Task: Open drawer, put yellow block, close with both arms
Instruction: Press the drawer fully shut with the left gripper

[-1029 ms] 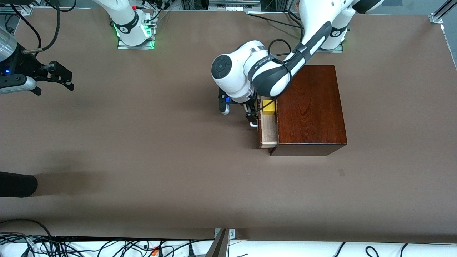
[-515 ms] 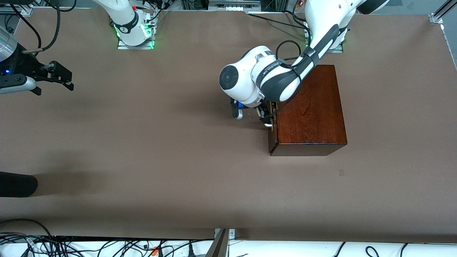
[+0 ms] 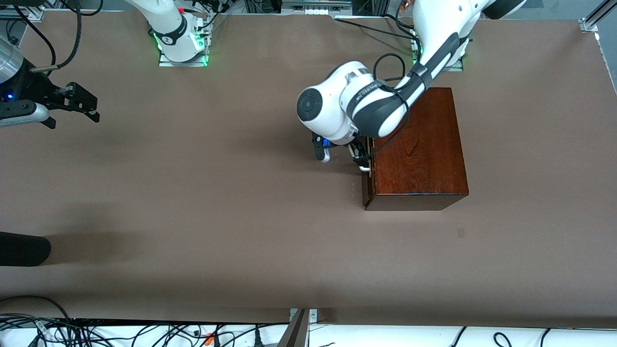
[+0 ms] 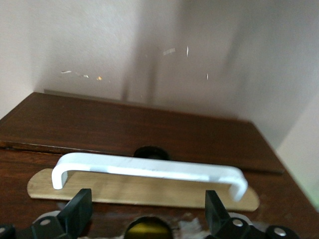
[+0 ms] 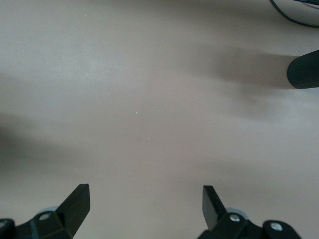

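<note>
— Two things differ from a second ago: what are they?

— First, the drawer (image 3: 366, 179) stood pulled out of the dark wooden box (image 3: 418, 147) with the yellow block lying in its pale tray; now it is pushed in flush, and the block is out of sight. Second, my left arm has moved in toward the box along with it.

— Where is your left gripper?

— My left gripper (image 3: 360, 159) sits right in front of the drawer, at its white handle (image 4: 149, 169). In my left wrist view the fingers (image 4: 77, 211) stand wide, one near each end of the handle, not clamped on it. My forearm slants down across the box's top from its base.

— And the right one?

— My right gripper (image 3: 82, 103) waits over bare counter (image 3: 217, 217) at the right arm's end, well apart from the box, fingers (image 5: 75, 201) spread wide and holding nothing.
</note>
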Available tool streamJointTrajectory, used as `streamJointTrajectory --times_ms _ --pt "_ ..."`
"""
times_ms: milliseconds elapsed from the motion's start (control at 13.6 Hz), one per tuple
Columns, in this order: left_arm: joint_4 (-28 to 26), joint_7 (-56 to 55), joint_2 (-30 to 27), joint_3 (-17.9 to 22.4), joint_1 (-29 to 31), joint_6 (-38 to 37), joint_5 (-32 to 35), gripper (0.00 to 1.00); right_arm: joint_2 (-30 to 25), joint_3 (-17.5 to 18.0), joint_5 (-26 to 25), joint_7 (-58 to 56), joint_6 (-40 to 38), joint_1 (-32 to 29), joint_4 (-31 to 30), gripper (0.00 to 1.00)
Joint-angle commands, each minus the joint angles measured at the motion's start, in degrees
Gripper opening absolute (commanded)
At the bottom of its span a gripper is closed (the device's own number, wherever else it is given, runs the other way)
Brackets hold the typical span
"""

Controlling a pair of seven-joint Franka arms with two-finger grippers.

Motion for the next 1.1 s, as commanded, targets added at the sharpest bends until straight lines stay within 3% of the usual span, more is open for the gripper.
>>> streamJointTrajectory --times_ms 0,147,515,735,882,1029 --pt "3.2 -13.1 -1.3 0.0 -4.6 -0.1 1.5 1.0 0.4 0.2 0.4 0.7 -1.3 -0.3 1.4 1.0" --pt "6.6 -23.6 -2.3 -0.2 -6.5 -0.5 0.9 1.0 0.4 0.2 0.4 0.7 -1.3 -0.3 1.4 1.0" --pt "6.7 -51.1 -11.9 -0.2 -6.5 -1.2 -1.0 1.0 0.4 0.2 0.4 0.7 -1.3 -0.3 1.4 1.0" --pt "6.9 -61.4 -16.8 0.4 -5.1 -3.5 -3.8 1.0 0.4 0.2 0.4 0.7 -1.3 -0.3 1.3 1.0" --pt "6.8 -62.2 -20.4 0.0 -0.2 -4.0 -5.8 1.0 0.4 0.2 0.4 0.7 -1.3 -0.3 1.3 1.0" --pt "6.5 -60.7 -23.9 0.0 6.4 -4.8 -13.2 1.0 0.4 0.2 0.4 0.7 -1.3 -0.3 1.3 1.0"
